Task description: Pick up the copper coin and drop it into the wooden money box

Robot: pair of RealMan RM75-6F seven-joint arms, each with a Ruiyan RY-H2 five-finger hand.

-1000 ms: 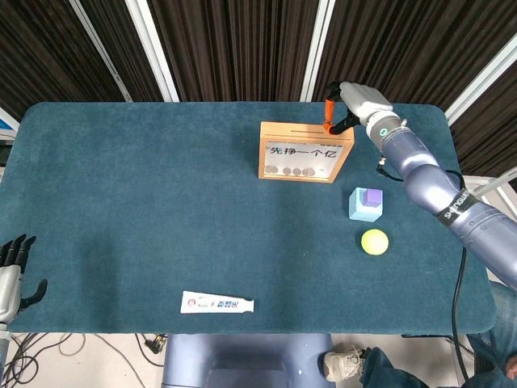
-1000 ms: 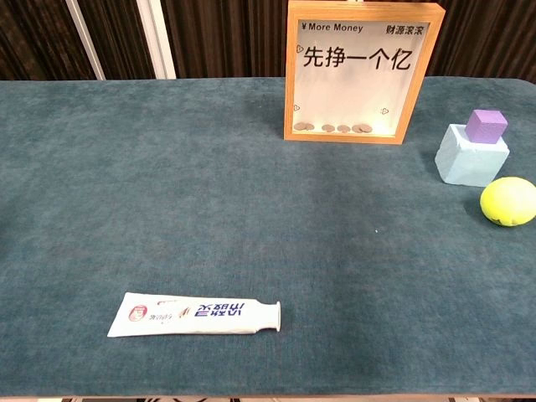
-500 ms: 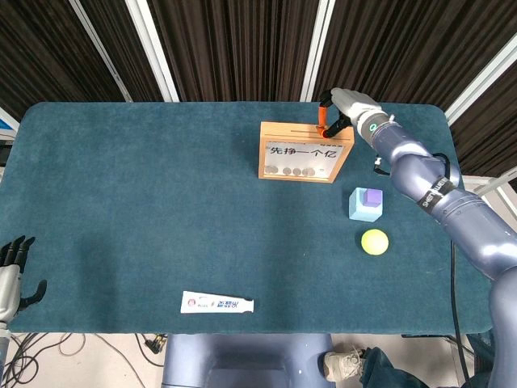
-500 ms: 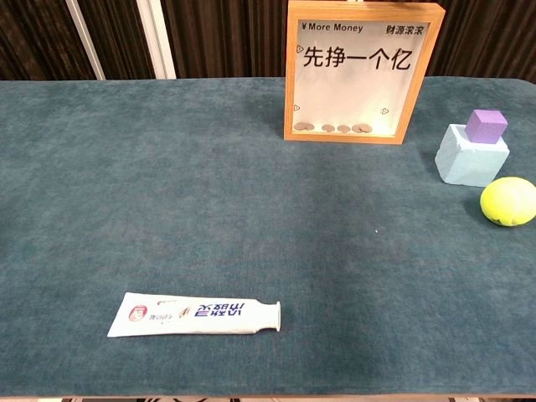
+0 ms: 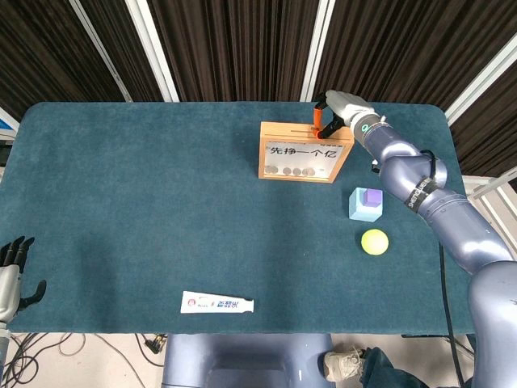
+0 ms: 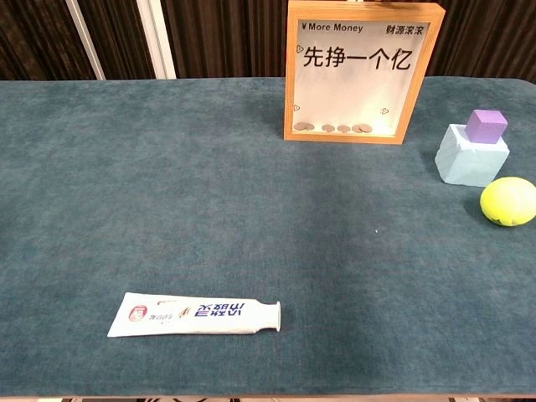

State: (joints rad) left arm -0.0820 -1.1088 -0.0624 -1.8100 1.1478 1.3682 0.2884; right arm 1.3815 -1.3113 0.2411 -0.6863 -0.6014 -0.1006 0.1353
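At the far edge of the dark teal tabletop (image 5: 161, 210), toward its right corner, stands the upright wooden-framed money box with a clear front and printed lettering (image 5: 305, 151), and my right hand (image 5: 338, 110) hovers directly above its top edge. The fingertips, capped in orange, are drawn together over the right part of the frame's top, where a thin dark slot runs left to right along the wood. I cannot see the small copper coin itself; it is too small to pick out, so I judge that it is either pinched between those fingertips or has gone into the box, and I cannot tell which. Several coins lie in a row along the bottom inside the box in the chest view. What matters for the next move is alignment: the slot's long axis runs parallel to the far edge of the tabletop, so a flat coin must be held edge-down along that line. My left hand (image 5: 11, 271) rests off the near left corner, fingers spread, holding nothing, well apart from the box.
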